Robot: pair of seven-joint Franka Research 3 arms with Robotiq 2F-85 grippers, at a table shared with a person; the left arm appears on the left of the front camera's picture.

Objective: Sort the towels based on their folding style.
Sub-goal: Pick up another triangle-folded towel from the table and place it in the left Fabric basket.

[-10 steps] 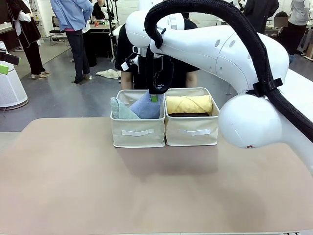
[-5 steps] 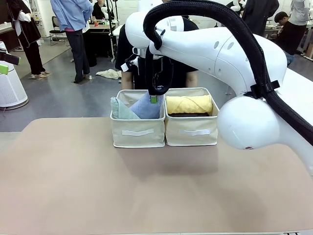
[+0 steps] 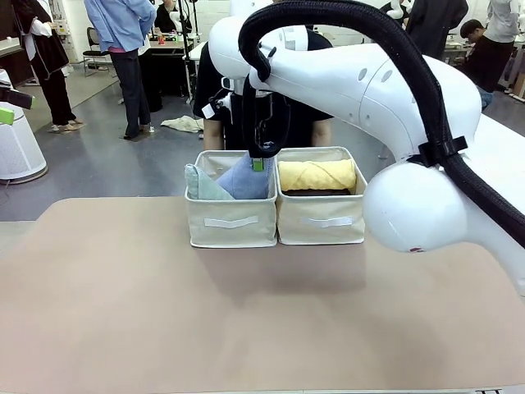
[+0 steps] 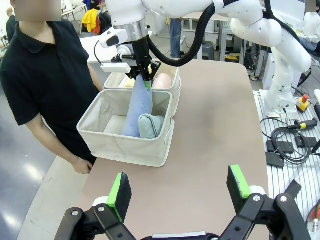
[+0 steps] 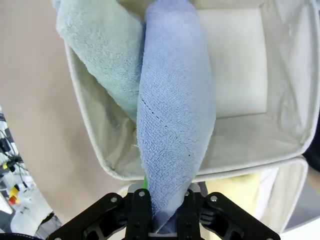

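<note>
Right tool (image 5: pixel 162 220) clamped on blue towel (image 3: pixel 246 176) tip, long axis near upright in left bin (image 3: pixel 230 222); left tool (image 4: pixel 181 187) apart.

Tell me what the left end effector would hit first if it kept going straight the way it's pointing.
Probably the bare tabletop ahead of the open left end effector; the beige bin sits off to one side, though depth is hard to judge.

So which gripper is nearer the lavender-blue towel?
The right gripper: shut on the lavender-blue towel, holding it over the left bin. The left gripper hangs open, well back across the table.
</note>
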